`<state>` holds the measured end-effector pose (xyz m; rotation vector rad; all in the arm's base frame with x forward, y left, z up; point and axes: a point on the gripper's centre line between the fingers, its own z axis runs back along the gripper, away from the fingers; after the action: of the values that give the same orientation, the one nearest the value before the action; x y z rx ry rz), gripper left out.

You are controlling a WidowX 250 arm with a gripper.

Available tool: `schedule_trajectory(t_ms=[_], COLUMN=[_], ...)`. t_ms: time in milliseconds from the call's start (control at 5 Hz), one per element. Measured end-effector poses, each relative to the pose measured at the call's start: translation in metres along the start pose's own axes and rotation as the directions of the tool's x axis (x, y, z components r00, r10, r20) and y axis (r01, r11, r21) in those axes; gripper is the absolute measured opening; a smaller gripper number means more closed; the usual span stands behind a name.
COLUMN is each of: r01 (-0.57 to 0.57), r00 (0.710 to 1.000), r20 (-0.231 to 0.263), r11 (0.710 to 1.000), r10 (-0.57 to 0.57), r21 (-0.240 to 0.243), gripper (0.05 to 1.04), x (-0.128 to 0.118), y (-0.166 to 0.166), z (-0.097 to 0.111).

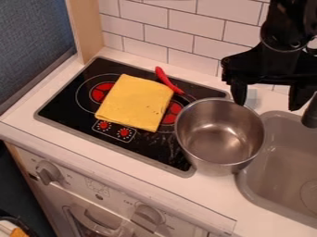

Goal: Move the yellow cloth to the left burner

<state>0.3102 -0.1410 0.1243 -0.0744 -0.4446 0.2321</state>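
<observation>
Yellow cloth (136, 102) lies flat, overlapping the right side of the left burner (99, 93); the end effector (267, 105), wide open and empty well right of that burner, should pinch a fold (thin fabric slips) and draw it leftward.

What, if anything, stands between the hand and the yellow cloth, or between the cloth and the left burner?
Between the hand and yellow cloth, the steel pot and red pepper lie in the way, the pepper beside the cloth. Towards the left burner, nothing visible: the cloth partly covers it.
</observation>
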Motion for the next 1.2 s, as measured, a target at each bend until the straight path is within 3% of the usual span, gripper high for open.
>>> schedule_trajectory(t_ms=[200,400,600,800,1000,1200], r01=[0.001,-0.069,-0.147,-0.246,-0.361,-0.406], r00=[1.0,0.998,0.989,0.968,0.931,0.912], r20=[-0.021,-0.002,0.04,0.081,0.105,0.133], r11=[1.0,0.995,0.986,0.964,0.923,0.9], r10=[-0.001,0.07,0.144,0.239,0.349,0.388], r21=[0.019,0.075,0.079,0.098,0.136,0.157], gripper=[1.001,1.001,1.001,1.001,1.001,1.001], x=[-0.005,-0.001,0.014,0.023,0.026,0.025], y=[0.003,0.033,0.051,0.072,0.105,0.121], z=[-0.007,-0.005,0.007,0.02,0.018,0.011])
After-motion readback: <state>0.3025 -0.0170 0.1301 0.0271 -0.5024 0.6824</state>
